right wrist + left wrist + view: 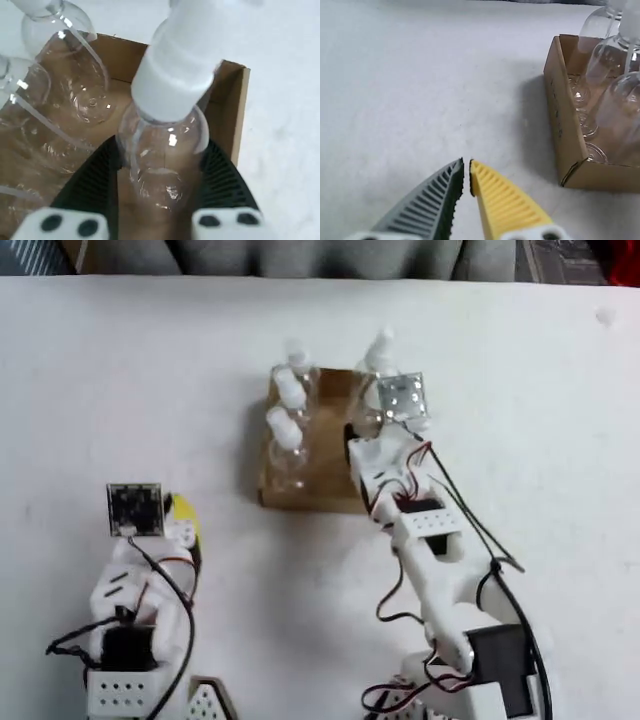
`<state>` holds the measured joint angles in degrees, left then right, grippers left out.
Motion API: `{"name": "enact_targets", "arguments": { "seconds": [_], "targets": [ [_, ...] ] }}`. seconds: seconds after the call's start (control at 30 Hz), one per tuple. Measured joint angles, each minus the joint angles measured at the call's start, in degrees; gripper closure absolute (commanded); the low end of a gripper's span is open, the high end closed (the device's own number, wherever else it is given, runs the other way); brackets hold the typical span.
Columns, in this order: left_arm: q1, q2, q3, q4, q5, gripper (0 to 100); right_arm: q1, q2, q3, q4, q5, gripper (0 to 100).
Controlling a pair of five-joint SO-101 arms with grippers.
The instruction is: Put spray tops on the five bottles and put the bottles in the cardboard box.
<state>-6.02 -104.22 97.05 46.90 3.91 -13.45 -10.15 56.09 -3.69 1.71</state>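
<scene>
Right claw [160,167] — around bottle [166,132], at box [236,112]

White table [120,370], small cardboard box [300,502] sitting about in the middle. Three clear bottles with white spray tops stand in a row down the box's left side: back bottle [293,352], middle bottle [290,390], front bottle [284,435]. A fourth bottle [378,360], spray top on too, is at the box's back right corner. The right arm [440,570] stretches up from the near right edge, with the right gripper [372,420] around a fifth bottle just in front of that one and its wrist camera board [400,397] sitting on top. The left arm [130,620] is folded up at the near left, well apart from the box. The left gripper [172,505] is over bare table, a yellow finger poking out beside its camera. Red and black wires [400,590] loop along both arms.
</scene>
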Motion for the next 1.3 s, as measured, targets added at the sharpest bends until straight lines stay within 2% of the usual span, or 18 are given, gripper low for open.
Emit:
{"name": "enact_targets", "arguments": {
  "seconds": [1.13,1.3],
  "targets": [
    [0.0,0.0,0.0,0.1,0.0,98,-0.7,0.0,0.0,0.0,-1.2,98.0],
    [0.0,0.0,0.0,0.1,-3.7,98,-0.7,0.0,0.0,0.0,-1.2,98.0]
  ]
}}
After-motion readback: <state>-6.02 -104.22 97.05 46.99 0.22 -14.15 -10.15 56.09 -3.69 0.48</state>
